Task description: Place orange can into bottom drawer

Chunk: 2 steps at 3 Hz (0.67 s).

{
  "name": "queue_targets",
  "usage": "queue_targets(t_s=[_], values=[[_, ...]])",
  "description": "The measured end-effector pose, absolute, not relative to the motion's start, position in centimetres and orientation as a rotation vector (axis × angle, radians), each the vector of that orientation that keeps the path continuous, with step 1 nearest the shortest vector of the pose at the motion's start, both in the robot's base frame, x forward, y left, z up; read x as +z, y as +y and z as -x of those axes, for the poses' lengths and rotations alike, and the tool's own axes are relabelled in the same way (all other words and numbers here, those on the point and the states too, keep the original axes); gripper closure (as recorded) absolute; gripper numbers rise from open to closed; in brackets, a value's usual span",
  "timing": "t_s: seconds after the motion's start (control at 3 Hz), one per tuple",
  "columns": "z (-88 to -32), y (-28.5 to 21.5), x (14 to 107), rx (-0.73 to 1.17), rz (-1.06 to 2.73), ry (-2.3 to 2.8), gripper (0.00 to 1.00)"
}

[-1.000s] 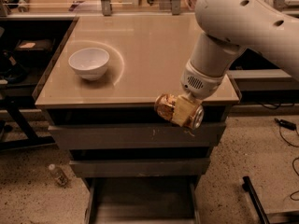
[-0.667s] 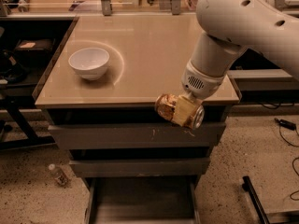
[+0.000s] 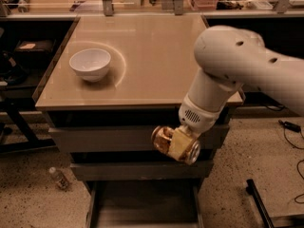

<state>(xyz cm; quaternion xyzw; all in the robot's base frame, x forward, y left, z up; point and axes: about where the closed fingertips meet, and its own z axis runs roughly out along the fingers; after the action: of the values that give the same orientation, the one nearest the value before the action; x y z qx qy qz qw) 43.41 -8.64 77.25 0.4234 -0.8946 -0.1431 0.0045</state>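
Currently my end effector (image 3: 179, 146) is clamped mid-body on the can (image 3: 163, 138), sideways below the worktop's (image 3: 156, 56) front edge, above the drawer (image 3: 142, 209). Probably light, stiff, slick.

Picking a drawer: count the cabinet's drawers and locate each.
3, stacked: top drawer, middle drawer, bottom drawer pulled open lowest. The gripper holds the orange can in front of the upper two. None looks hidden.

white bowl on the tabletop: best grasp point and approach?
Pinch the rim of the white bowl from above, one finger inside: it sits upright, open, probably too wide to span. The gripper is busy, holding the orange can before the drawer fronts.
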Motion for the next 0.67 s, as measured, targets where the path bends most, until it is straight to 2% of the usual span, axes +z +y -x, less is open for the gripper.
queue_targets(t_s=[0.67], values=[[-37.6,-6.5,65.9,-0.670,-1.182,-2.613,1.00]])
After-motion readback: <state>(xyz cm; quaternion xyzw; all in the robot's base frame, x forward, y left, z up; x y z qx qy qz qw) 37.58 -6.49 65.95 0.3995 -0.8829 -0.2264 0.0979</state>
